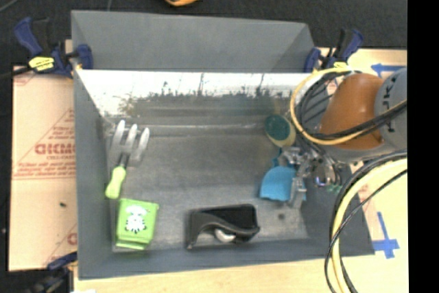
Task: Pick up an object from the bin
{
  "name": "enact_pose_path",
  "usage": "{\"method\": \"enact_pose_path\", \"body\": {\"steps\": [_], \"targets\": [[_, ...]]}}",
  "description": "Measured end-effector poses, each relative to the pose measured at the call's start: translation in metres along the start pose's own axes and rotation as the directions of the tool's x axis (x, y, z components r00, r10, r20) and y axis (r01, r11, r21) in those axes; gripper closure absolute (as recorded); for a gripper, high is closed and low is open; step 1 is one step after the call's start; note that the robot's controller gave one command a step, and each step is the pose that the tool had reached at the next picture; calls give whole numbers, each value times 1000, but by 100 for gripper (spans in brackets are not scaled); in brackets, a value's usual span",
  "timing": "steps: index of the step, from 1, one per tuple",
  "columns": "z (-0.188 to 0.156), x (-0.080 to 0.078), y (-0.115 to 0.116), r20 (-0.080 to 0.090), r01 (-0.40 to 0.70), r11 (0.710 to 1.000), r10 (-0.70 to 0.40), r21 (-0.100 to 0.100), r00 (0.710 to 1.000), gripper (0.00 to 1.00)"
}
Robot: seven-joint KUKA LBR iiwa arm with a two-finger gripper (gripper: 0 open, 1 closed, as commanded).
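Down at the right side of the grey bin (206, 165), the hand (300, 176) hangs close to the floor, under the arm's orange cover (351, 110) and its looped cables (302, 103). Whether it is open or closed cannot be told, since its metal parts cannot be made out one from another. A small light-blue piece (276, 184), roughly wedge-shaped, lies just to its left, touching or nearly touching it; whether it is gripped cannot be told either. Just behind that, near the back-right corner, stands a round teal cup (278, 128). Well apart, along the front wall, lies a black stapler-like thing (223, 225). At the left end a green box (136, 221) with a white print sits in the front corner, and a utensil (127, 154) with a yellow-green handle and silvery head lies just behind it
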State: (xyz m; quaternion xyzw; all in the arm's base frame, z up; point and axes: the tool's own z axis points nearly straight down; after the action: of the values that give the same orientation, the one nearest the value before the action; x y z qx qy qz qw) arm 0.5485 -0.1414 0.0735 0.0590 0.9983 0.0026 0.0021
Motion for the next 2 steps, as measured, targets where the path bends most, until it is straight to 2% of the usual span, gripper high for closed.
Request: {"method": "enact_pose_path", "body": {"steps": [1,2], "targets": [[-116,10,16,9,27,1000,-27,1,1000,100],[-212,20,46,21,3,1000,-3,0,1000,100]]}}
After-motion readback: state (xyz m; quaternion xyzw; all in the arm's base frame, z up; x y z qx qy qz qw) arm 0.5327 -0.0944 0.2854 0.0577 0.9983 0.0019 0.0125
